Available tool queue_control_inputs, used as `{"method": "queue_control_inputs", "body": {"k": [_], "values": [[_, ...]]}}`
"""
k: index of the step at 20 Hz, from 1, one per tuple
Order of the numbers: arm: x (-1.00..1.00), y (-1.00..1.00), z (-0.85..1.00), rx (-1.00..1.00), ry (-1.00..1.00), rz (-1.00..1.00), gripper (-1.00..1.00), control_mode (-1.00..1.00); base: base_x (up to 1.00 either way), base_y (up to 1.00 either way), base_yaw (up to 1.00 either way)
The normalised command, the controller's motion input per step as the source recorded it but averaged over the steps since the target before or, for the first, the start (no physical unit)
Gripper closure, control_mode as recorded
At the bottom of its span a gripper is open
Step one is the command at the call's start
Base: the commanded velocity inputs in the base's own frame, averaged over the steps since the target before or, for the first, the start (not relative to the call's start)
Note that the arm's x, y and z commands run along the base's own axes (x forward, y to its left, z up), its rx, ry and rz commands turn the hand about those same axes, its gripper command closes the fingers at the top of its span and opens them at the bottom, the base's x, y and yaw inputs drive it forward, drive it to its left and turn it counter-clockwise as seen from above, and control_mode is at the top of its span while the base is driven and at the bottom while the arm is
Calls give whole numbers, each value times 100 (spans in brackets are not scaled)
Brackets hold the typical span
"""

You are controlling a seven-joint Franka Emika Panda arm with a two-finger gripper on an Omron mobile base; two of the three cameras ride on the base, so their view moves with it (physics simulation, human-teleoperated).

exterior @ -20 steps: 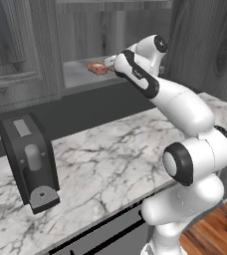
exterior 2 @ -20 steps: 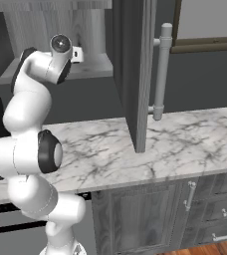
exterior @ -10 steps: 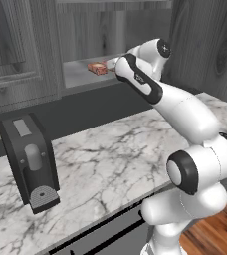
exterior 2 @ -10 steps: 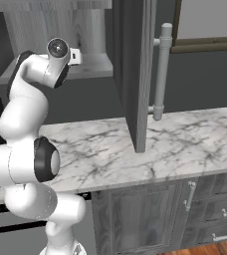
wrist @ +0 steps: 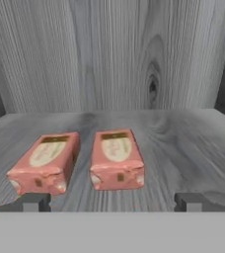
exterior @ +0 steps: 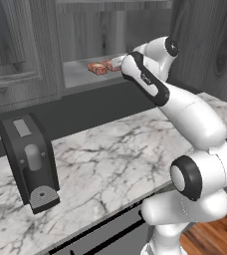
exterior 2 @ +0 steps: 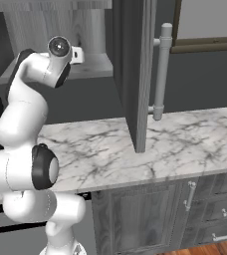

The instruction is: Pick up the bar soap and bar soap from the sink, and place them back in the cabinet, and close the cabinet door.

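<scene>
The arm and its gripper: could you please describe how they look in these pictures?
The arm is glossy white, built of rounded, tube-like segments with dark bands and black discs at the joints; one link bears a dark strip with small pale markings. No cables show. In the hand view the gripper ends in two small, blocky dark grey fingertips.

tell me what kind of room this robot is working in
Most likely a rendered kitchen: a white-and-grey marble countertop over grey panelled base drawers, a black coffee machine standing on it, and a grey wood-grain wall cabinet whose shelf holds two reddish-orange bar soaps.
</scene>
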Motion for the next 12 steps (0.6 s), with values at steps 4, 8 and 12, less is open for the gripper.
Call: {"method": "queue_control_inputs", "body": {"k": [4,8,12], "values": [[-26,-36,14,0,0,0,-100,-100,0,0,0],[-32,-31,8,0,-4,0,-100,-100,0,0,0],[-34,-29,4,0,-5,0,-100,-100,0,0,0]]}}
